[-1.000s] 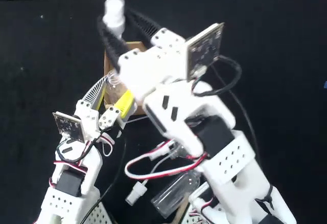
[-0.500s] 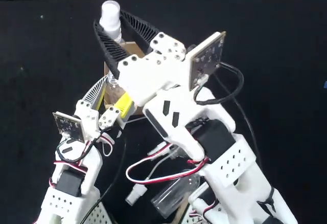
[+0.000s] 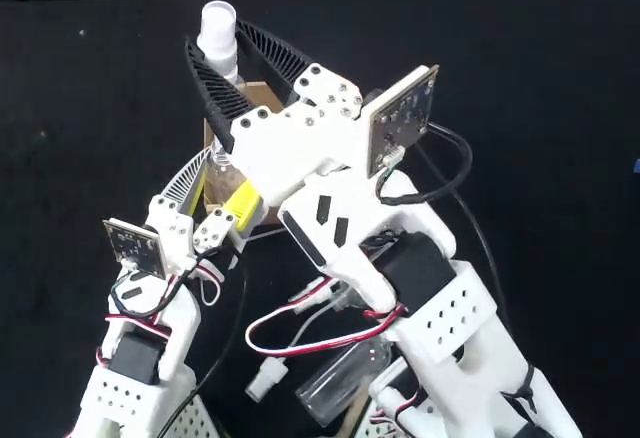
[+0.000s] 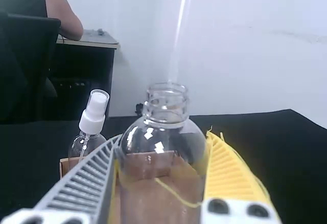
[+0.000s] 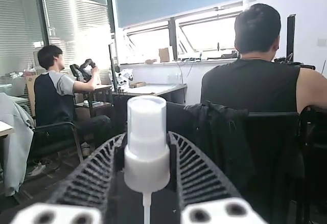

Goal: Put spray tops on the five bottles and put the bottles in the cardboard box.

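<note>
In the high view my right gripper (image 3: pixel 218 40) is raised over the far side of the cardboard box (image 3: pixel 262 88), its black ribbed fingers shut on a white spray top (image 3: pixel 218 24). The right wrist view shows that spray top (image 5: pixel 147 147) upright in the right gripper (image 5: pixel 147 137), its thin tube hanging down. My left gripper (image 3: pixel 215 173), with one grey and one yellow finger, holds a clear bottle (image 4: pixel 164 137) upright, neck uncapped, by the box. Behind it a capped bottle (image 4: pixel 91 129) stands in the box (image 4: pixel 65 165).
At the near edge of the black table a clear bottle (image 3: pixel 345 370) lies on its side beside a loose spray top (image 3: pixel 265 380). The right arm's body and red-white cables cover the middle of the table. People sit at desks in the room behind.
My right gripper has stayed almost in place with the spray top. The left arm and its bottle have stayed put.
</note>
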